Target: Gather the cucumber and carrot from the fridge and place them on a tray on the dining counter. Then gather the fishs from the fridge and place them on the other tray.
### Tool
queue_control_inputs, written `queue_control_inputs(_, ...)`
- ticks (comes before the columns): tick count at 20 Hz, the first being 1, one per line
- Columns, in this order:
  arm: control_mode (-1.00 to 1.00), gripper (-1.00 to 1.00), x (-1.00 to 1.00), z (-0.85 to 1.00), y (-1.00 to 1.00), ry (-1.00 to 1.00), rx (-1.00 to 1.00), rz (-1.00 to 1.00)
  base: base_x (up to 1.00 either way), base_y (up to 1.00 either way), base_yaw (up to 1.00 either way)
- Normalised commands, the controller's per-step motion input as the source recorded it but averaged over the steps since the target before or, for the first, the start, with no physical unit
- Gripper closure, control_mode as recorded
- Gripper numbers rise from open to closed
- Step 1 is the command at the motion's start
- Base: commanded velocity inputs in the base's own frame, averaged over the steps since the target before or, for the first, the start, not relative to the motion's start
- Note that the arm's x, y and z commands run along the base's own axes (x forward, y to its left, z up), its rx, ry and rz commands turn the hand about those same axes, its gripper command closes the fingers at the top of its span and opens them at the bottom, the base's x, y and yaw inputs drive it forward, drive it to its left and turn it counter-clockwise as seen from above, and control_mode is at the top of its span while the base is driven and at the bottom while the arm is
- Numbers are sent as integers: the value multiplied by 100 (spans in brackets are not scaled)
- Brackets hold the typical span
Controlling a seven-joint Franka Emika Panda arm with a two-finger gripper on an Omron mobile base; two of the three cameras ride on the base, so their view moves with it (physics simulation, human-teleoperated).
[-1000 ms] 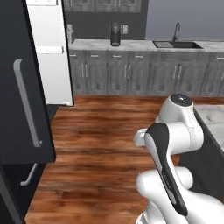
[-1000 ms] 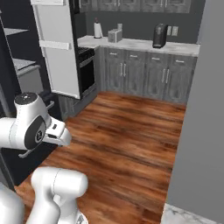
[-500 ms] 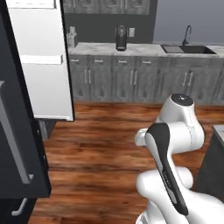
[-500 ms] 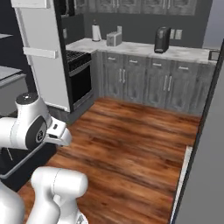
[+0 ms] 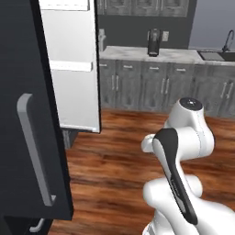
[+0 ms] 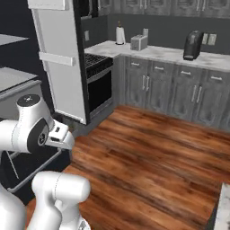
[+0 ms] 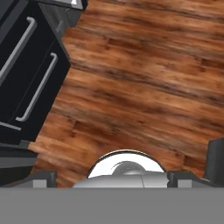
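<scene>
While hand [image 7: 112, 177] gapes, fridge [image 5: 32, 114] (black) nearby.

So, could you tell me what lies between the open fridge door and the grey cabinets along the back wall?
In the right base view, a black oven sits between the fridge door and the grey cabinets.

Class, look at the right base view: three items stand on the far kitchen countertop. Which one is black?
The coffee maker, farthest right by the wall outlet. The toaster is grey and the paper towel roll is white, both nearer the corner.
</scene>
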Motion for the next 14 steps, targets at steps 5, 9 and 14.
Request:
queue_control_inputs(5, 100, -100, 0, 0, 0, 0, 0, 0, 63, 4, 37)
queue_control_inputs(9, 100, -100, 0, 0, 0, 0, 0, 0, 69, 6, 39)
queue_control_inputs(14, 100, -100, 0, 0, 0, 0, 0, 0, 69, 10, 41)
